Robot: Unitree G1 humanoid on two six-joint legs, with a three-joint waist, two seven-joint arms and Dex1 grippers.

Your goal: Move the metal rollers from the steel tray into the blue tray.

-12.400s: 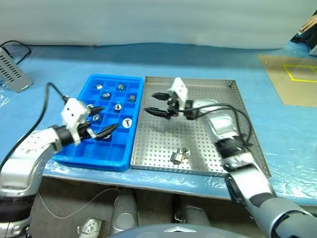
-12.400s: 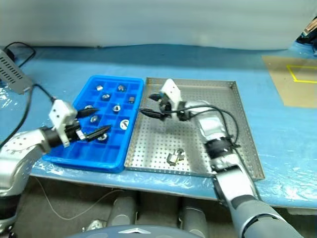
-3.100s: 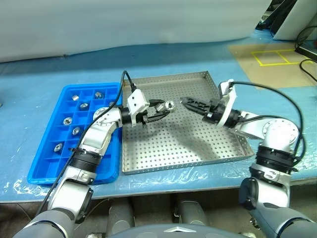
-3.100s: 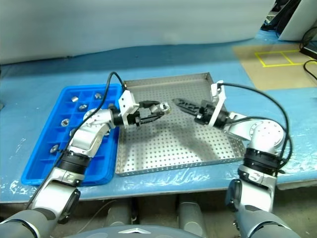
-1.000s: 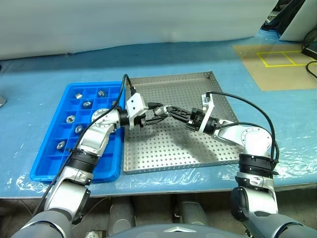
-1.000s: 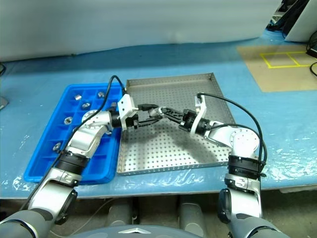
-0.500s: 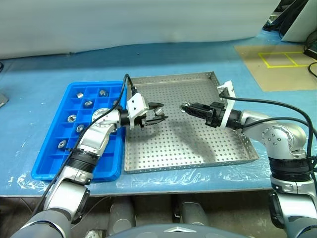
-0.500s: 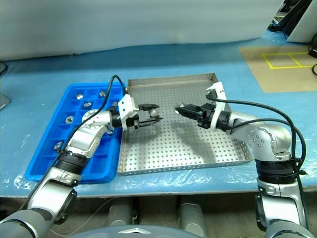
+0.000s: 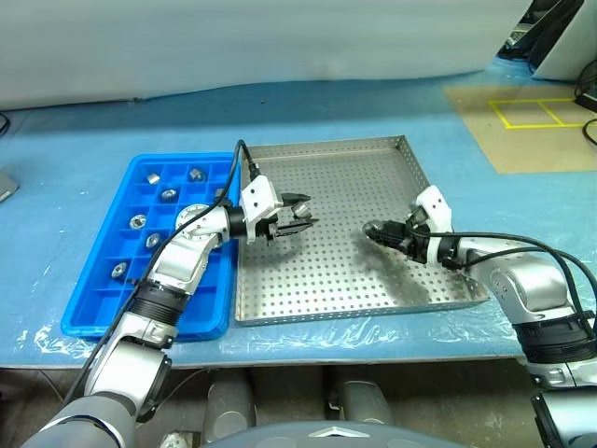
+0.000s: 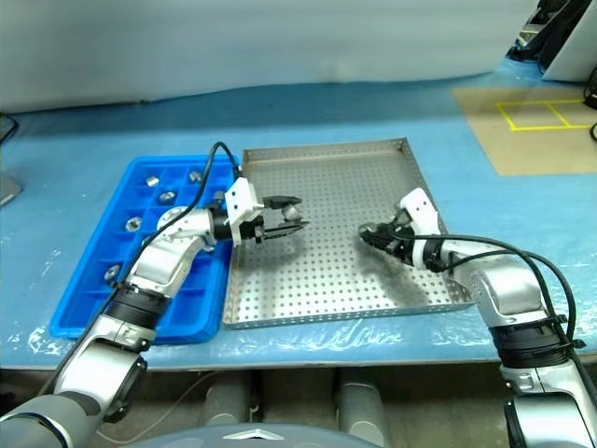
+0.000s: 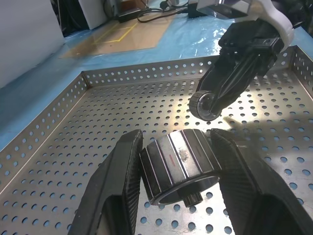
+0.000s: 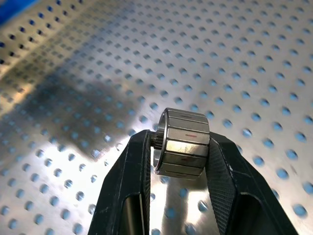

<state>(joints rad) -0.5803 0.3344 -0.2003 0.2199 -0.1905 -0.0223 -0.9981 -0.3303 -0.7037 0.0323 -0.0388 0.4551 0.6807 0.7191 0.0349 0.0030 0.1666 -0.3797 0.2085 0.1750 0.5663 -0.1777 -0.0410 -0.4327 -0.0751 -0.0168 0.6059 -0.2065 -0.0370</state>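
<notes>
- The left gripper (image 9: 300, 217) is closed on a metal roller (image 11: 180, 165); its two black fingers (image 11: 115, 192) press the ribbed sides of the piece, and it is above the steel tray, near the edge next to the blue tray.
- The right gripper (image 9: 372, 230) is closed on a second roller (image 12: 182, 143), held by its two ends just above the perforated floor on the right part of the tray.
- The steel tray (image 9: 322, 295) is a large, stiff sheet with low rims and rows of holes. In the head views I see no loose roller on its floor, so the two held pieces seem to be the last ones.
- The blue tray (image 9: 91, 315) lies just beside the steel tray, on the robot's left. Its square compartments are small, so I judge that each piece must come down straight into one cell.
- Several rollers (image 9: 136, 222) are already in the blue compartments, one per cell.
- The rollers themselves look like solid, hard metal: heavy for their size, not fragile, but smooth and easy to slip or roll away. The best place to hold seems to be across the wide faceted body, as the left gripper does now, not on the thin stub (image 11: 193, 199) at the end.
</notes>
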